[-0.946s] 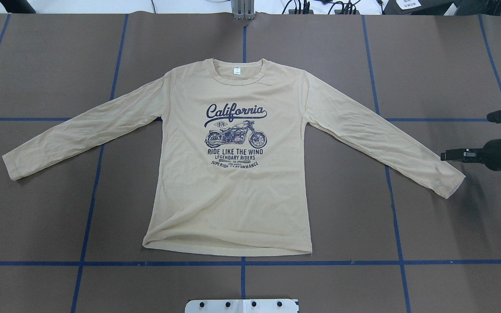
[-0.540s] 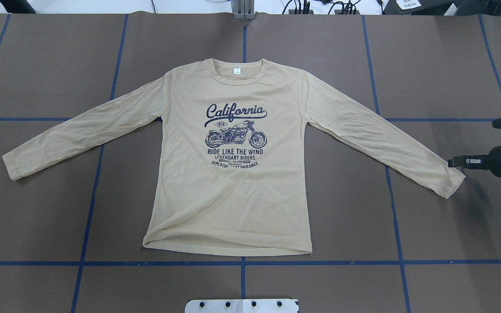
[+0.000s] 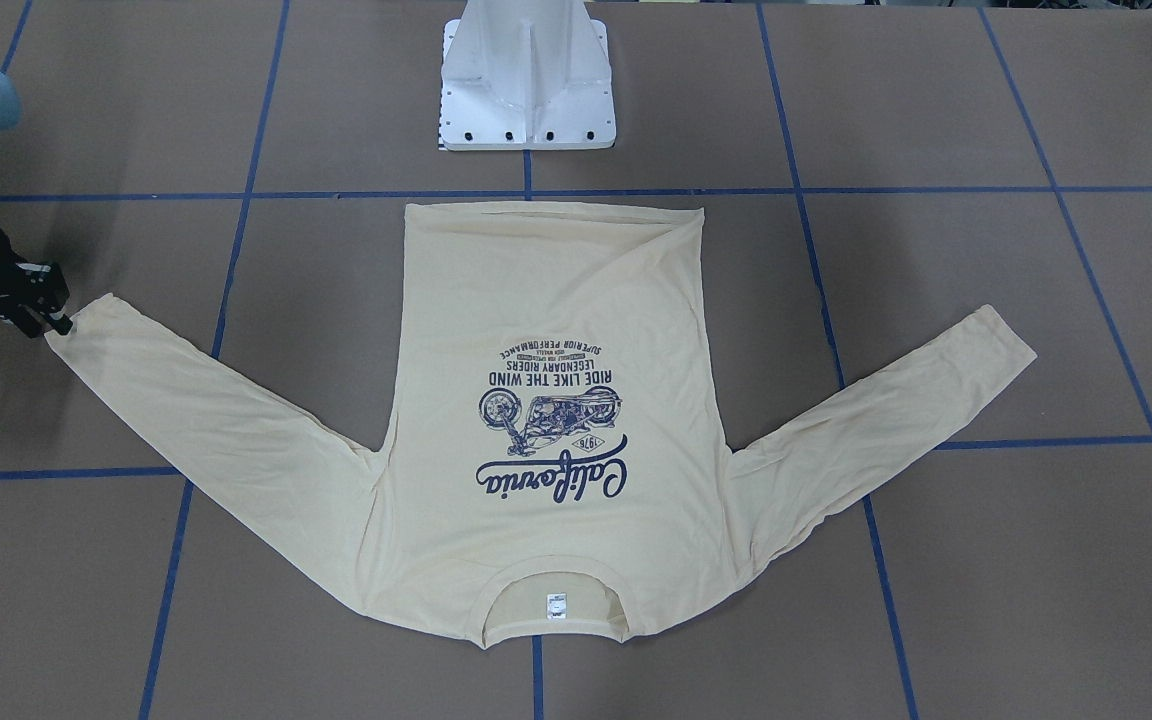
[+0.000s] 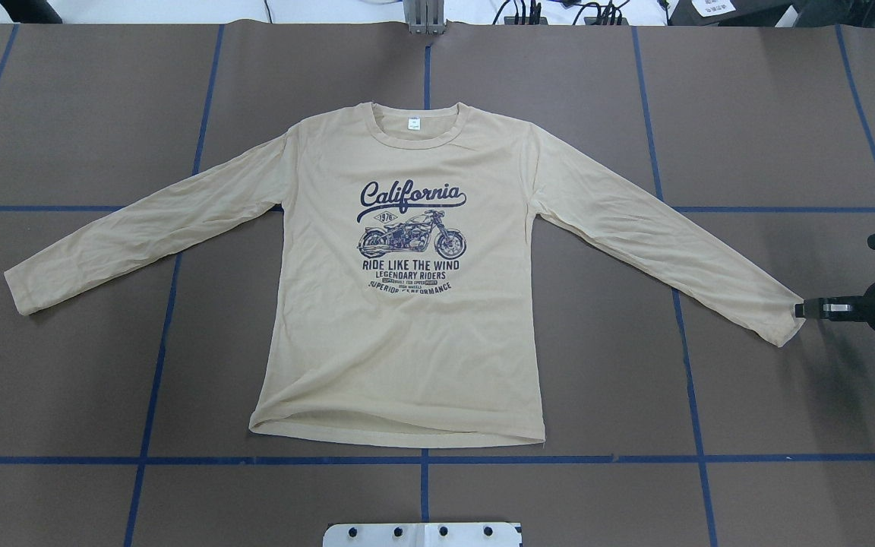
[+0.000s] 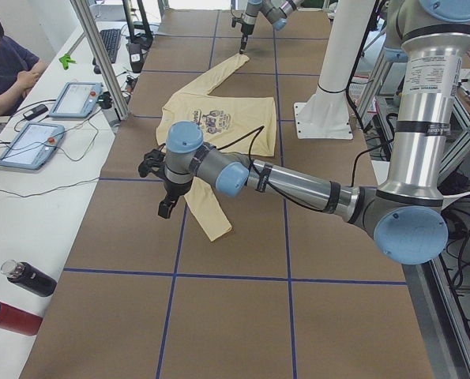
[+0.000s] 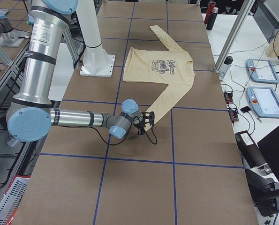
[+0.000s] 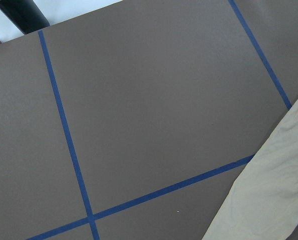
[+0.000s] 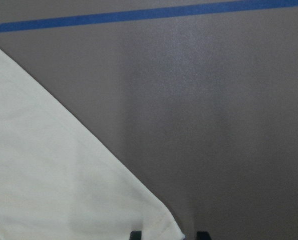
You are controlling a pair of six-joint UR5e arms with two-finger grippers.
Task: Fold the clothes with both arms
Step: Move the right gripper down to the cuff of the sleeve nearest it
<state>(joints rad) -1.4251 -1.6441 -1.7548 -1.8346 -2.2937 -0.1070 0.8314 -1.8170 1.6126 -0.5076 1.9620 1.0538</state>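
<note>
Two tools: right tool (image 4: pixel 802 308), jaws apart around T-shirt (image 4: pixel 407 342) cuff corner; left tool (image 5: pixel 164 210) near other cuff, opening unclear.

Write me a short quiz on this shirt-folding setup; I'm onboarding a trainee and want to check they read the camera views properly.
1. True or false: the long-sleeved T-shirt lies flat with its print facing up.
2. Multiple choice: the right claw is at the shirt's A) hem, B) sleeve cuff, C) neck.
3. Short answer: which word heads the print?
Key: 1 true; 2 B; 3 California.
</note>
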